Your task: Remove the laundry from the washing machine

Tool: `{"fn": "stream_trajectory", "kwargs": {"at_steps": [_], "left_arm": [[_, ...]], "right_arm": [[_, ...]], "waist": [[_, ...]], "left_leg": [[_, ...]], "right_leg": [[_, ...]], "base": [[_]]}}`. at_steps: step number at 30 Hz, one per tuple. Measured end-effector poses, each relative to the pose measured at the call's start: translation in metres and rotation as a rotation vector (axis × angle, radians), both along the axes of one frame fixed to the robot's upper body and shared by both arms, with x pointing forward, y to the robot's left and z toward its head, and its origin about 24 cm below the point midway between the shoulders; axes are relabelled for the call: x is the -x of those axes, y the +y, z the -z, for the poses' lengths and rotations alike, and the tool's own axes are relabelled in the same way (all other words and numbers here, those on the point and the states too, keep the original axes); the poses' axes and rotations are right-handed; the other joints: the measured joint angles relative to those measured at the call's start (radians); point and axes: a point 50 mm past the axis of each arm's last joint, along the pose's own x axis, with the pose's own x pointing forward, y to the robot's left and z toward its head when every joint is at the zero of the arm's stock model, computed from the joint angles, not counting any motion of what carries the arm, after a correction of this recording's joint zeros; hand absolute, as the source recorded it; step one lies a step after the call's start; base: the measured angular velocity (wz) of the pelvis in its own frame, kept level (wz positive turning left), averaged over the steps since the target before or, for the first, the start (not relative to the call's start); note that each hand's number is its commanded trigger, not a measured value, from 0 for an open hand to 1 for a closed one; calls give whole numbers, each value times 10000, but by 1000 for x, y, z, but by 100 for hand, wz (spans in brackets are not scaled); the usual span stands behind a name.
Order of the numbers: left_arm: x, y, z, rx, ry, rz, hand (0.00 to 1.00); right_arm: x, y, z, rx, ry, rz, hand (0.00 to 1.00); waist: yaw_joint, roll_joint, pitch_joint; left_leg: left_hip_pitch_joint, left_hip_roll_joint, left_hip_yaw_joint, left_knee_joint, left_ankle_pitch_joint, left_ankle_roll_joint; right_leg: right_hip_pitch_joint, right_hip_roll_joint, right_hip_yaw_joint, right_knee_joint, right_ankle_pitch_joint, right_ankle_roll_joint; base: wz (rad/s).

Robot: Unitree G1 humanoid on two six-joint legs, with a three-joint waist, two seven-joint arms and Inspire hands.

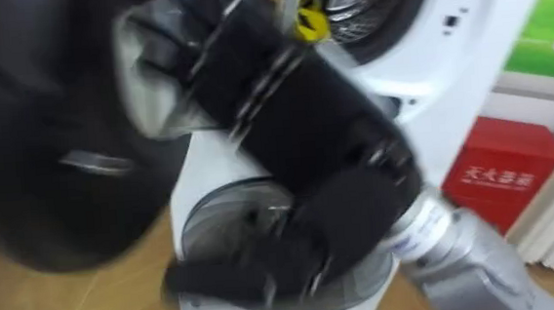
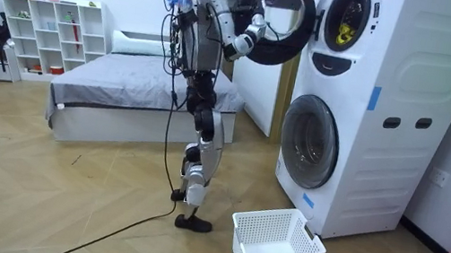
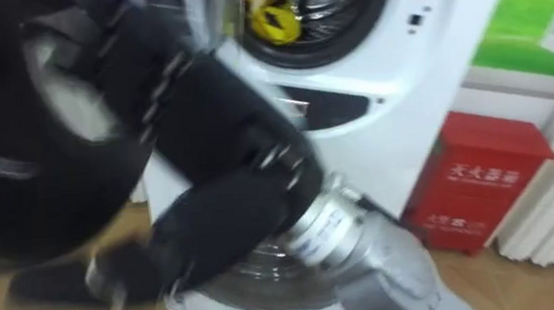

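A yellow cloth (image 1: 309,21) lies inside the drum of the upper washing machine (image 2: 357,38), whose round dark door (image 2: 275,51) is swung open to the room view's left. My right hand (image 1: 294,124) is raised close in front of my head. It is open, with its fingers stretched up and left toward the door (image 1: 53,161) and its thumb spread low. It holds nothing. The cloth (image 3: 272,14) sits to the right of the fingertips, apart from them. I stand upright facing the stacked machines.
The lower washing machine (image 2: 313,145) has its glass door (image 1: 253,225) shut. A white basket (image 2: 274,248) stands on the wooden floor before it, near my feet. A red bin (image 1: 503,168) stands to the machines' right. Behind me are a bed (image 2: 122,92) and a shelf (image 2: 50,31).
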Motion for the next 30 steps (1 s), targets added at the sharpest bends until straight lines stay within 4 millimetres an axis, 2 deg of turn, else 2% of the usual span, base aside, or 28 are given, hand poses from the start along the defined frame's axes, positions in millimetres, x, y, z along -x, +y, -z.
{"fn": "stream_trajectory", "kwargs": {"at_steps": [4, 10, 16, 30], "left_arm": [[-1, 1, -1, -17, -141, -63, 0], [-3, 1, -1, -43, -337, -20, 0], [-3, 1, -1, -113, -444, -8, 0], [1, 2, -1, -220, -369, -60, 0]], "right_arm": [[1, -3, 2, 468, -291, -307, 0], [2, -5, 4, 923, -590, -382, 0], [2, -6, 5, 1133, -697, -250, 0], [1, -7, 6, 1444, -844, -40, 0]], "waist": [[26, 69, 47], [20, 83, 57], [-30, 202, 144], [-108, 209, 144]], "left_leg": [[-4, -68, -51, -47, -46, 75], [5, -81, 1, -125, -54, 89], [-13, -83, 48, -125, -54, 89], [-64, -92, 52, -124, -54, 88]], "right_leg": [[35, -76, -82, 6, -61, 92], [30, -84, -79, -10, -57, 112], [-9, -84, -56, -59, -79, 129], [50, -80, -90, -163, -81, 131]], "base": [[7], [-1], [0], [0]]}}
